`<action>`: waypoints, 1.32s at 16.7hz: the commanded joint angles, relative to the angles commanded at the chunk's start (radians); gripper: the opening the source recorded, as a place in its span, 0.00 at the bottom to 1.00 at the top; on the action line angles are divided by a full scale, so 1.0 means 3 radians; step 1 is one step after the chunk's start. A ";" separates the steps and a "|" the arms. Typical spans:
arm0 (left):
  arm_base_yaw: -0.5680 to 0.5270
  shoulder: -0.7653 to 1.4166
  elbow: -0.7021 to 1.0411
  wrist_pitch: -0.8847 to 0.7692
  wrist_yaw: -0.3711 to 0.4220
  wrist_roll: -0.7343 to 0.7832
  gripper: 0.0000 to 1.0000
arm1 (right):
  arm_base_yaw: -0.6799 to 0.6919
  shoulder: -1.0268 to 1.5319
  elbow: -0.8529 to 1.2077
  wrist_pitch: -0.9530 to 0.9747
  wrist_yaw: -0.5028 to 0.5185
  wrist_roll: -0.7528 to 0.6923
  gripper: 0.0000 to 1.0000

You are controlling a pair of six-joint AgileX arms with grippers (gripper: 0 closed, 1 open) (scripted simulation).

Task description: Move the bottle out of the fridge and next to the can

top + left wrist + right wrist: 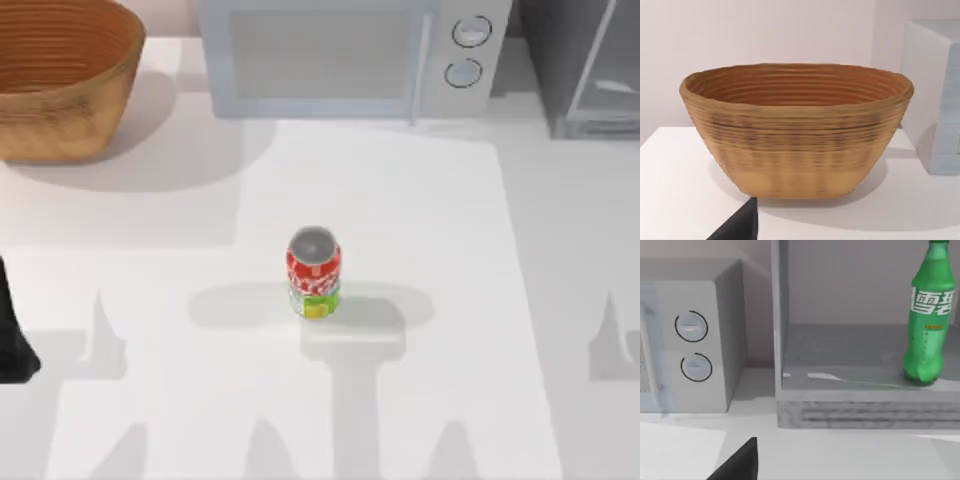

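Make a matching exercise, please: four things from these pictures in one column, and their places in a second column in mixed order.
Things:
1. can
2. bottle
3. basket
4. microwave

Places:
A. standing upright inside the fridge
B. at the back of the table, on the top view's left
C. alone in the middle of the table
D. at the back, between the basket and the fridge

Right pairs: 1-C, 2-A, 3-B, 4-D
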 joint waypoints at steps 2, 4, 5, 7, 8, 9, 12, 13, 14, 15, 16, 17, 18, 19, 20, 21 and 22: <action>0.0000 0.0000 0.0000 0.0000 0.0000 0.0000 1.00 | 0.0000 0.0000 0.0000 0.0000 0.0000 0.0000 1.00; 0.0000 0.0000 0.0000 0.0000 0.0000 0.0000 1.00 | -0.0046 0.0102 0.0064 0.0082 0.0006 -0.0001 1.00; 0.0000 0.0000 0.0000 0.0000 0.0000 0.0000 1.00 | -0.0083 0.0207 0.0126 0.0162 0.0003 -0.0001 1.00; 0.0000 0.0000 0.0000 0.0000 0.0000 0.0000 1.00 | -0.0166 0.0523 0.0301 0.0388 -0.0026 -0.0002 1.00; 0.0000 0.0000 0.0000 0.0000 0.0000 0.0000 1.00 | -0.0209 0.0734 0.0409 0.0528 -0.0053 -0.0002 1.00; 0.0000 0.0000 0.0000 0.0000 0.0000 0.0000 1.00 | -0.0252 0.0980 0.0529 0.0682 -0.0087 -0.0001 1.00; 0.0000 0.0000 0.0000 0.0000 0.0000 0.0000 1.00 | -0.0379 0.1904 0.0940 0.1214 -0.0225 0.0001 1.00; 0.0000 0.0000 0.0000 0.0000 0.0000 0.0000 1.00 | -0.0422 0.2258 0.1090 0.1408 -0.0278 0.0001 1.00; 0.0000 0.0000 0.0000 0.0000 0.0000 0.0000 1.00 | -0.0467 0.2627 0.1244 0.1607 -0.0333 0.0002 1.00; 0.0000 0.0000 0.0000 0.0000 0.0000 0.0000 1.00 | -0.0512 0.3006 0.1401 0.1809 -0.0388 0.0003 1.00; 0.0000 0.0000 0.0000 0.0000 0.0000 0.0000 1.00 | -0.0558 0.3392 0.1559 0.2013 -0.0444 0.0004 1.00; 0.0000 0.0000 0.0000 0.0000 0.0000 0.0000 1.00 | -0.0606 0.3780 0.1717 0.2217 -0.0498 0.0005 1.00; 0.0000 0.0000 0.0000 0.0000 0.0000 0.0000 1.00 | -0.0654 0.4165 0.1873 0.2419 -0.0550 0.0005 1.00; 0.0000 0.0000 0.0000 0.0000 0.0000 0.0000 1.00 | -0.0701 0.4543 0.2026 0.2616 -0.0600 0.0006 1.00; 0.0000 0.0000 0.0000 0.0000 0.0000 0.0000 1.00 | -0.0749 0.4908 0.2173 0.2806 -0.0648 0.0006 1.00; 0.0000 0.0000 0.0000 0.0000 0.0000 0.0000 1.00 | -0.0795 0.5257 0.2314 0.2988 -0.0692 0.0007 1.00; 0.0000 0.0000 0.0000 0.0000 0.0000 0.0000 1.00 | -0.0839 0.5585 0.2447 0.3160 -0.0734 0.0007 1.00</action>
